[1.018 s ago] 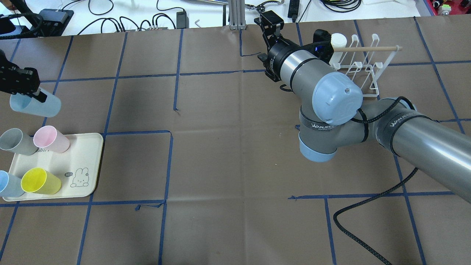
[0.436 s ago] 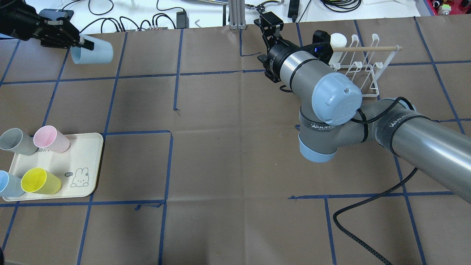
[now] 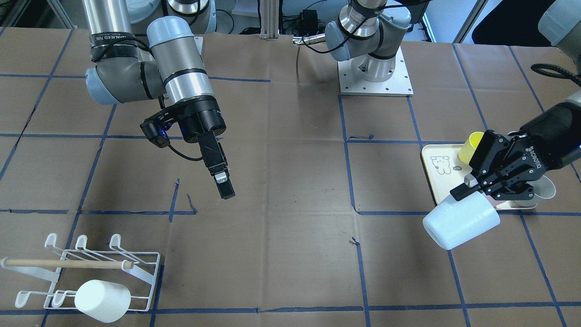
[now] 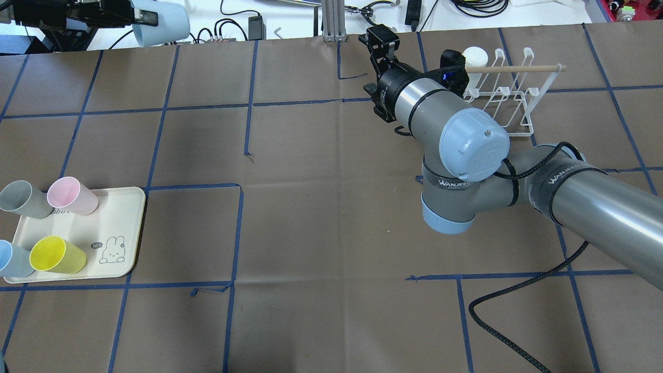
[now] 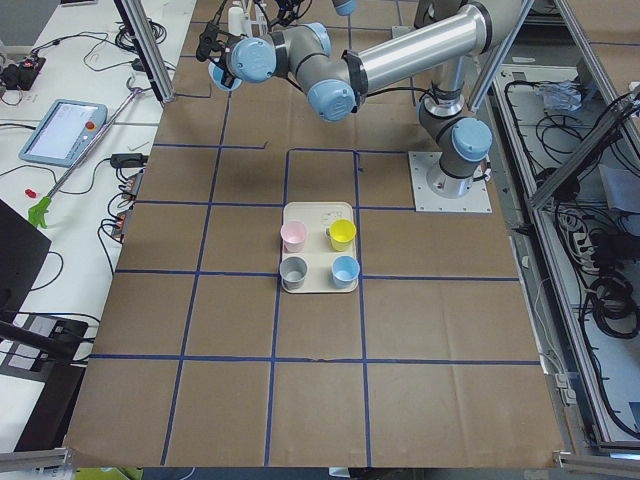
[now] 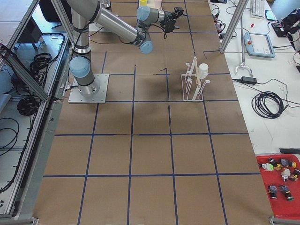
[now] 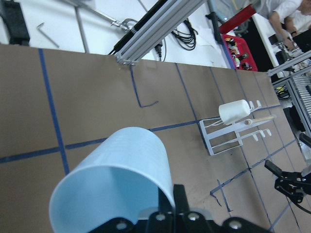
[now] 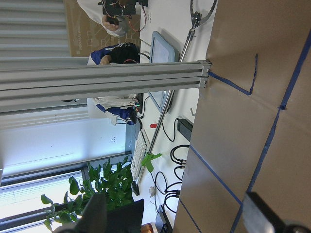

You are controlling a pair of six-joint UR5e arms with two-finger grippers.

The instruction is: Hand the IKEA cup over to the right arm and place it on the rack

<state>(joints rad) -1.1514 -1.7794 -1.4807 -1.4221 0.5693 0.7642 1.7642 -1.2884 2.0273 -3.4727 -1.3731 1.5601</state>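
My left gripper [image 4: 141, 17] is shut on the rim of a pale blue cup [image 4: 161, 23], held on its side high over the table's far left edge. In the front view the gripper [image 3: 470, 187] and cup [image 3: 460, 221] hang in front of the tray. The left wrist view shows one finger inside the cup [image 7: 116, 187]. My right gripper [image 4: 382, 40] is open and empty, left of the white wire rack [image 4: 520, 101]. Its fingertips [image 8: 97, 213] stand wide apart in the right wrist view. A white cup [image 4: 474, 56] sits on the rack.
A cream tray [image 4: 121, 212] with a bear drawing at the front left holds grey [image 4: 23, 199], pink [image 4: 72, 196], yellow [image 4: 57, 255] and blue [image 4: 13, 259] cups. The right arm's black cable [image 4: 497, 305] trails over the table. An aluminium post [image 4: 331, 20] stands at the far edge.
My left gripper has carried the pale blue cup away from the tray, up and to the right, to the table's far edge. The right arm has shifted only slightly.
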